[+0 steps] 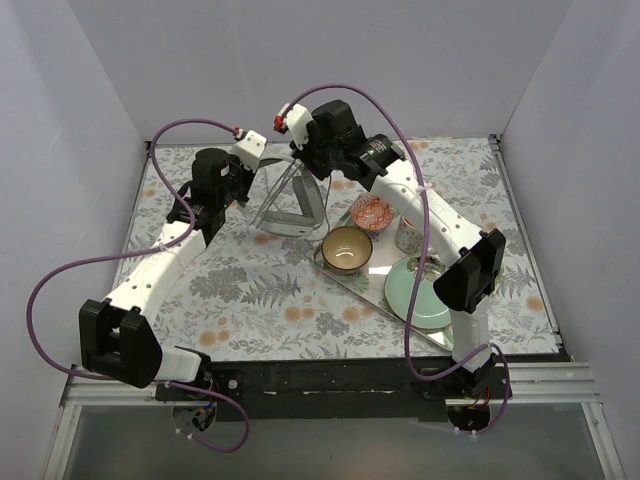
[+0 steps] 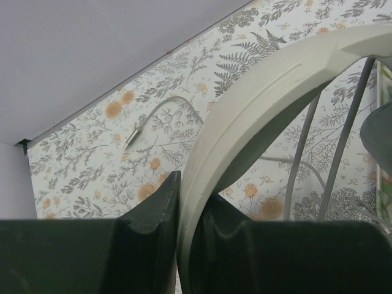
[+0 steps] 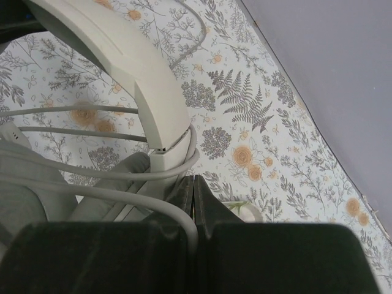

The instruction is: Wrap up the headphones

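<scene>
From above, the left claw (image 1: 252,172) and the right claw (image 1: 300,165) are meeting over the far middle of the worktop (image 1: 250,300). Between them they are holding the headphones (image 1: 310,200) up off the floral cloth, with cable strands stretched slantwise across them. A tray (image 1: 345,278) is lying toward the right near corner, carrying a brown bowl (image 1: 347,248), a patterned bowl (image 1: 372,212), a cup (image 1: 408,235) and a green plate (image 1: 418,290).

In the left wrist view, the dark fingers (image 2: 156,214) are pinching the pale headband (image 2: 257,104), which is arching up to the right. The cable's plug (image 2: 130,139) is lying on the worktop toward the far edge.

In the right wrist view, the fingers (image 3: 205,202) are pressing together with no gap showing. The grey cable (image 3: 122,174) is looping around the headband's lower end just above them, and one strand is draping over the left finger. Whether a strand is caught between them I cannot tell.
</scene>
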`<action>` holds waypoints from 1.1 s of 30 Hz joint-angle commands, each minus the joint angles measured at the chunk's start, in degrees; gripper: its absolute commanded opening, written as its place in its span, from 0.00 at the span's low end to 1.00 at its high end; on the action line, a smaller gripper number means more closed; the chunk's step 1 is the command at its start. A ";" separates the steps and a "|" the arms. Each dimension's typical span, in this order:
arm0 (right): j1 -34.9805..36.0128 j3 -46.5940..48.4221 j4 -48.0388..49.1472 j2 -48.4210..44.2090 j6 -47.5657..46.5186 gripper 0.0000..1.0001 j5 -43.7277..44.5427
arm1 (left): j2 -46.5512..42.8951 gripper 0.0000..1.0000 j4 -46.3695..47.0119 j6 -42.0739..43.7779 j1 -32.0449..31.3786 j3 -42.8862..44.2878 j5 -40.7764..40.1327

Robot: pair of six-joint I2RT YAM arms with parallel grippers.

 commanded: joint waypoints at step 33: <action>-13.05 -31.23 67.82 -5.81 26.31 0.29 -34.98 | -5.31 0.00 -36.01 -15.26 -0.45 30.88 17.46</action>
